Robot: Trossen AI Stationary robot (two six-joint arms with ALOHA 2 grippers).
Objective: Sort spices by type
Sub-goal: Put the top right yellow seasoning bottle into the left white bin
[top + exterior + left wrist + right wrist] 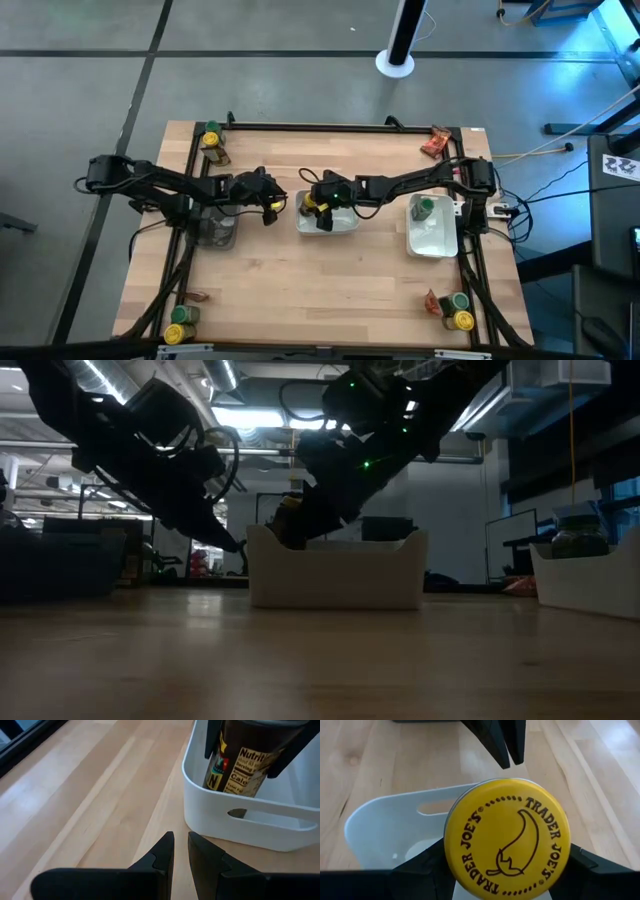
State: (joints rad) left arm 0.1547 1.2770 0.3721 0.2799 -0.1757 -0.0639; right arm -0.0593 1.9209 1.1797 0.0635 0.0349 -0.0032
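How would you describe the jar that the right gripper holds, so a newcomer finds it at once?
Find the middle white tray on the wooden table. The right gripper holds a yellow-lidded jar over its left end. It is the only jar in a gripper; the others stand at the corners or in the right tray.

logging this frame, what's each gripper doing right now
left gripper: shut, empty, beside the middle tray.
right gripper: part open around the yellow-lid jar, over that tray.

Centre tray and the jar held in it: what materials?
Centre tray: looks like moulded white plastic, smooth semi-gloss, rounded corners and a cut-out handle slot. Jar: dark wall, glass or plastic unclear, printed paper-like label; yellow lid glossy, printed, probably plastic.
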